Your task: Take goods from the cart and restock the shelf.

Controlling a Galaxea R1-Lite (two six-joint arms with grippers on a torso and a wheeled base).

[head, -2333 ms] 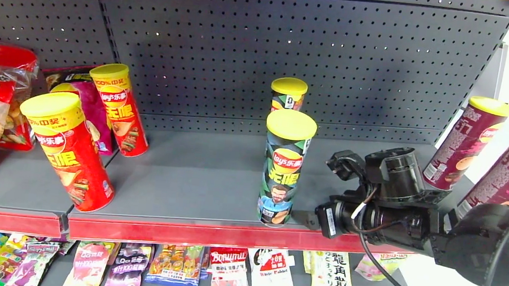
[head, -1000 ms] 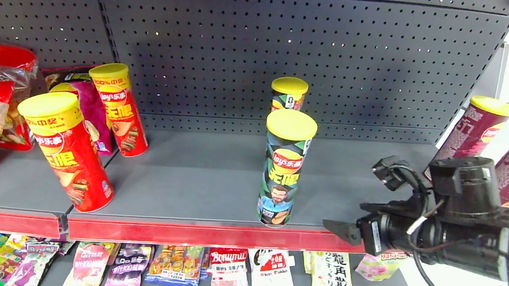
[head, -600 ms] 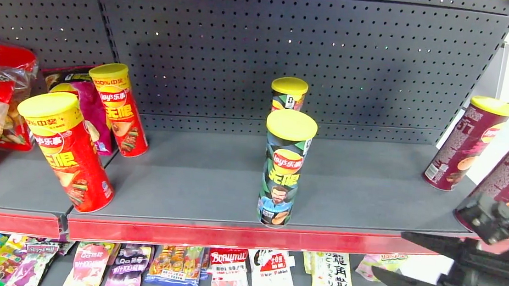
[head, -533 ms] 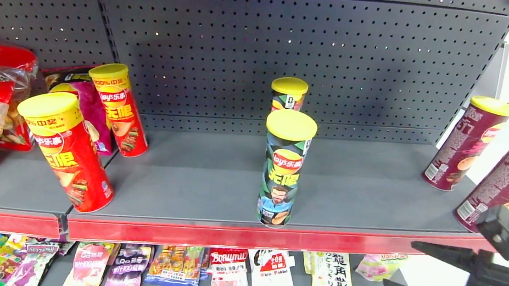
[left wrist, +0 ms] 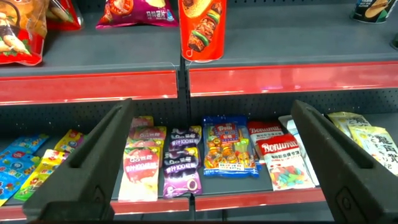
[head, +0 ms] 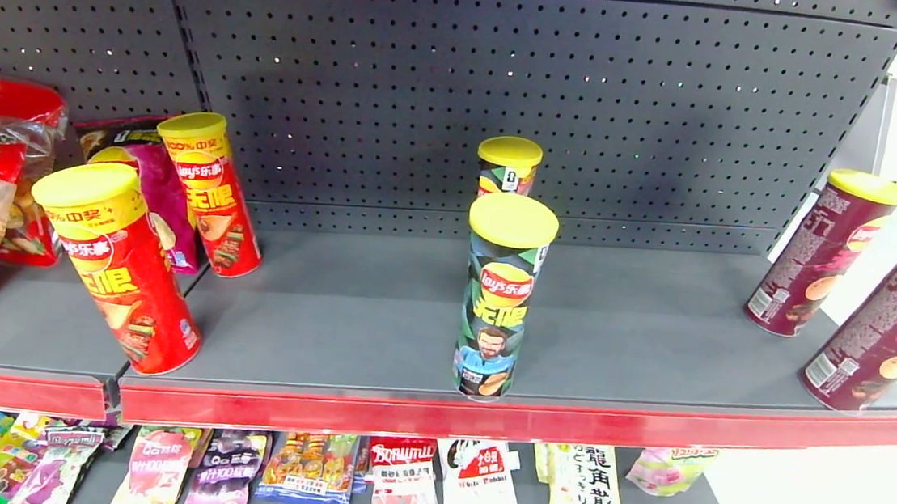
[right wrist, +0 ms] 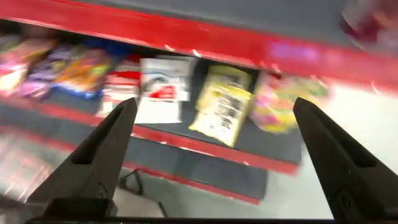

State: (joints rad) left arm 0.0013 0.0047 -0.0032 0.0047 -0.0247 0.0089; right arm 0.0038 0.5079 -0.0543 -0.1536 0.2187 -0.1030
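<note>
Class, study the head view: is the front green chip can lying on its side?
No, the front green chip can stands upright on the shelf, its yellow lid on top.

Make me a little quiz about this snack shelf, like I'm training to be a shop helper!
1. True or false: a dark-green can stands upright near the front edge of the grey shelf.
2. What colour is that can's lid? A) yellow B) blue C) white
3. Fill in: the left tool is wide ____, holding nothing.

Key: 1 true. 2 A. 3 open.
</note>
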